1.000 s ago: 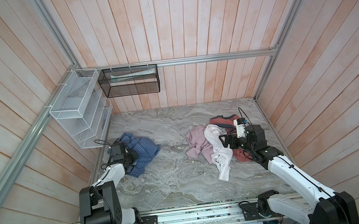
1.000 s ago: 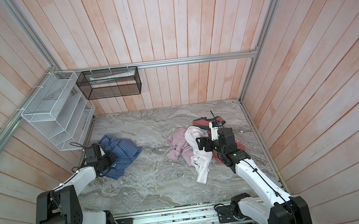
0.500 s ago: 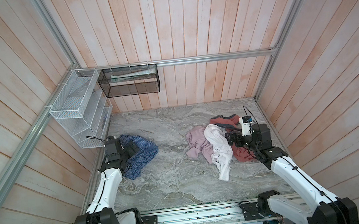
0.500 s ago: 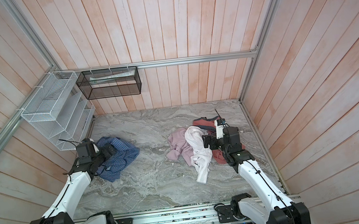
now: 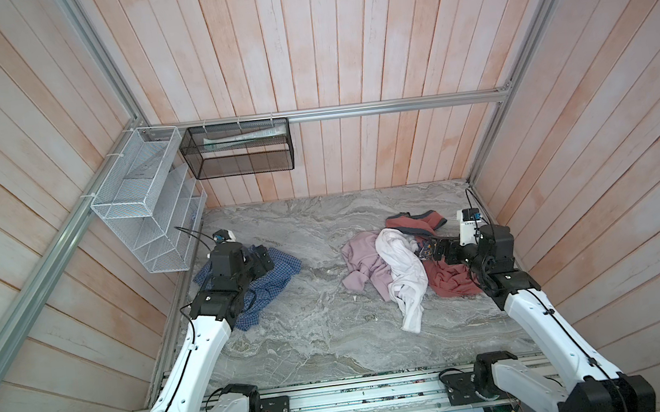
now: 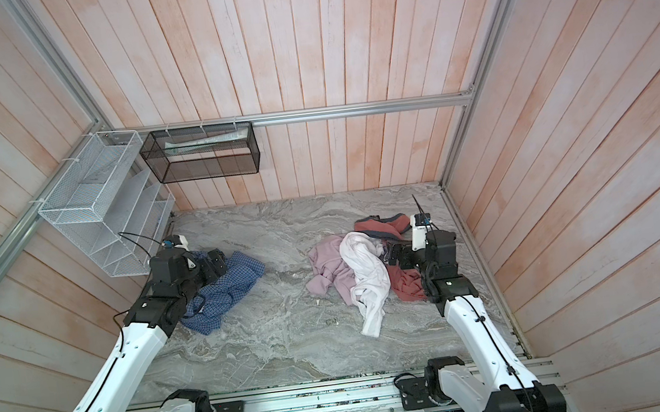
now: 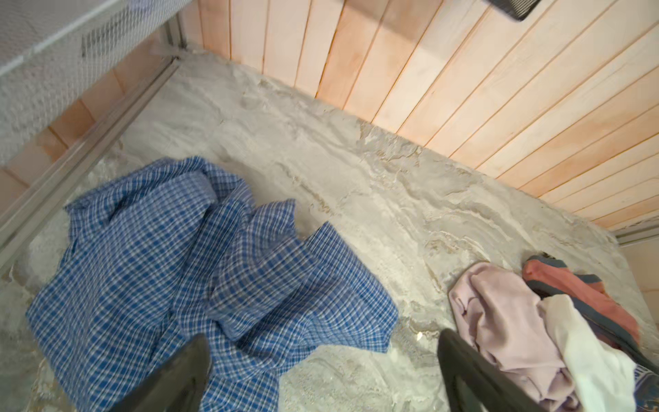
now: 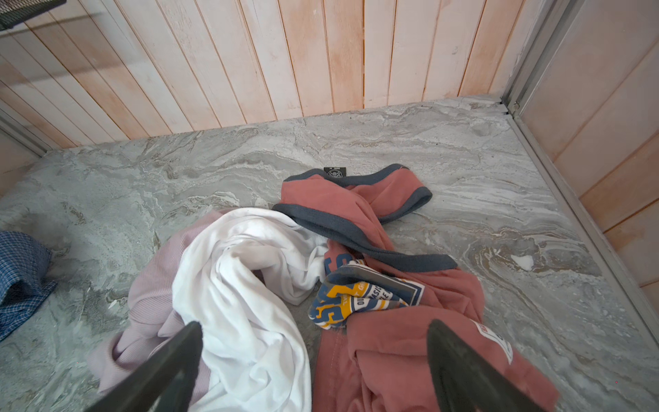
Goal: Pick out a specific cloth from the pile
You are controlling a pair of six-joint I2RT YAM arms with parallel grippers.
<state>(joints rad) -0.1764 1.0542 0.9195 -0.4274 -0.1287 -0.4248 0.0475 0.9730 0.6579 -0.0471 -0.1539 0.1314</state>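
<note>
Moved: left gripper (image 7: pixel 322 336) risen off shirt (image 5: pixel 281 272), jaws sprung wide; right gripper (image 8: pixel 314 324) backed rightward.
Left: released, empty, above shirt.
Right: released, empty, over pile (image 5: pixel 401 266).
Shirt: crumpled, left, well apart from pile.
Pile: right; red, white, pink garments.
Far-left: white rack (image 5: pixel 140 202), black basket (image 5: pixel 241 170).

White L arm (image 5: pixel 205 345) & R arm (image 5: pixel 536 319), blk joints, blk cables, dark jaws
</note>
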